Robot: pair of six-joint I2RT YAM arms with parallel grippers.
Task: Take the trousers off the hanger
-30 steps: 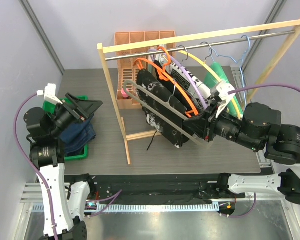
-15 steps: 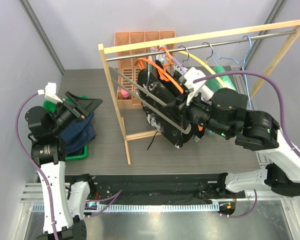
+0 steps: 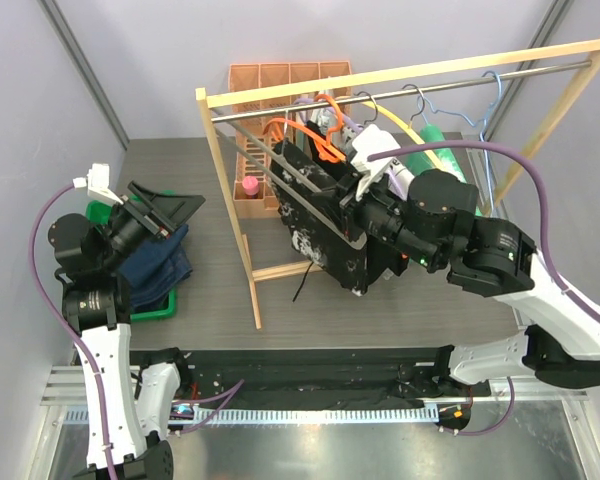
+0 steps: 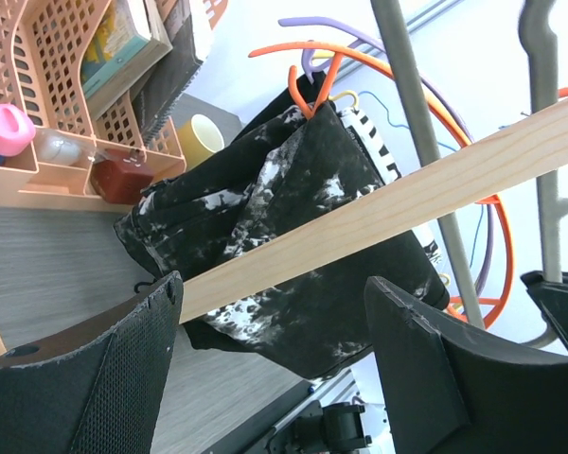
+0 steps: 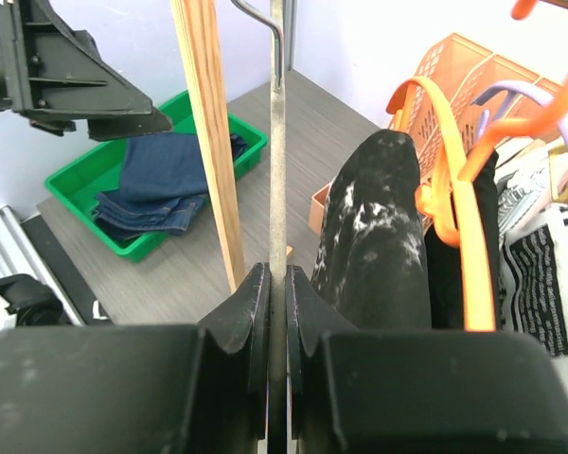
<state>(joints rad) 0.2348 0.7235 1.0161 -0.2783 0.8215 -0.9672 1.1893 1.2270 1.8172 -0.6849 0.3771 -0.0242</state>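
The black white-speckled trousers (image 3: pixel 325 225) hang on the wooden rack by an orange hanger (image 3: pixel 325 140). They also show in the left wrist view (image 4: pixel 293 199) and the right wrist view (image 5: pixel 374 227). My right gripper (image 3: pixel 348 193) is shut on a bare grey hanger (image 5: pixel 277 142), right beside the speckled trousers. The navy blue trousers (image 3: pixel 155 265) lie folded in a green tray (image 3: pixel 150 312) at the left. My left gripper (image 3: pixel 170 213) is open and empty above that tray, its jaws wide apart (image 4: pixel 275 369).
The rack's wooden post (image 5: pixel 208 132) stands just left of the grey hanger. An orange basket (image 3: pixel 280 90) with small items sits behind the rack. Purple, yellow and blue hangers, a green cloth and a black-and-white lettered cloth (image 3: pixel 395 165) hang further right on the rail.
My right arm has swung left and up toward the rack with the grey hanger, which now stands more upright against the speckled trousers. The left arm has not moved.
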